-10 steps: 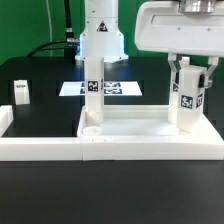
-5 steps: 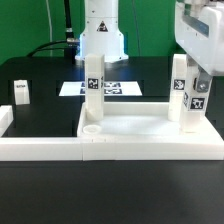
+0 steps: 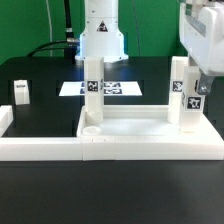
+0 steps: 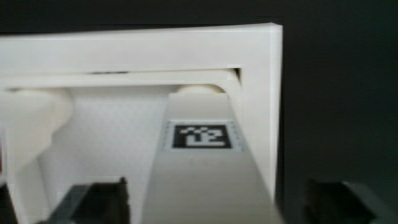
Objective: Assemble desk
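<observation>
The white desk top (image 3: 135,118) lies as a shallow tray with its rim up. Three tagged legs stand in it: one at the exterior view's left (image 3: 93,95) and two at its right end, a rear one (image 3: 178,90) and a front one (image 3: 196,108). A fourth leg (image 3: 22,92) lies loose at the far left. My gripper (image 3: 203,78) is above the front right leg. In the wrist view that leg (image 4: 201,165) runs between my fingers (image 4: 98,200) with gaps on both sides, in a corner of the tray (image 4: 143,50). The gripper (image 4: 205,208) is open.
A long low white rail (image 3: 40,148) runs along the tray's front and bends back at the far left. The marker board (image 3: 110,88) lies behind the tray by the robot base. An empty round socket (image 3: 90,130) shows in the tray's front left corner.
My gripper has shifted only a little and is still above the front right leg; both right-hand legs still show side by side. The left leg and the loose leg have not moved.
</observation>
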`<state>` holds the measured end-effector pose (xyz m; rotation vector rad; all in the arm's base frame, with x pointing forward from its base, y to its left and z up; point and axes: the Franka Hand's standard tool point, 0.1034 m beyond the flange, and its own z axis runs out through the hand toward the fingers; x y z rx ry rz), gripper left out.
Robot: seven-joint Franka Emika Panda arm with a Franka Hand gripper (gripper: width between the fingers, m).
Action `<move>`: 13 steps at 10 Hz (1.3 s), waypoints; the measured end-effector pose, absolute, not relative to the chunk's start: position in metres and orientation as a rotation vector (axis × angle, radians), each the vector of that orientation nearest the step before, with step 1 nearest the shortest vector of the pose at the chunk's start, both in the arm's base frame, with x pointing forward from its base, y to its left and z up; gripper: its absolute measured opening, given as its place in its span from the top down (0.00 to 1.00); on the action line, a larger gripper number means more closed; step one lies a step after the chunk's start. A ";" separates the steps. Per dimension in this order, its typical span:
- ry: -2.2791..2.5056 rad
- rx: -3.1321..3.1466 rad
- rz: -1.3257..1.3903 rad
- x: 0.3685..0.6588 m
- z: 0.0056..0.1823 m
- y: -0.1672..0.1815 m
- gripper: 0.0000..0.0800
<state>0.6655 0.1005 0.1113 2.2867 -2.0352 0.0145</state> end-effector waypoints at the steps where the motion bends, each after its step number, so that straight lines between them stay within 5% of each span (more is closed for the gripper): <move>1: -1.901 2.389 0.042 0.659 0.112 0.105 0.28; 2: -1.710 2.545 0.092 0.654 0.110 0.108 0.21; 5: -1.481 2.678 0.072 0.645 0.108 0.106 0.19; 9: -0.463 3.024 0.230 0.667 0.115 0.104 0.19; 13: -0.243 3.036 0.222 0.665 0.114 0.101 0.19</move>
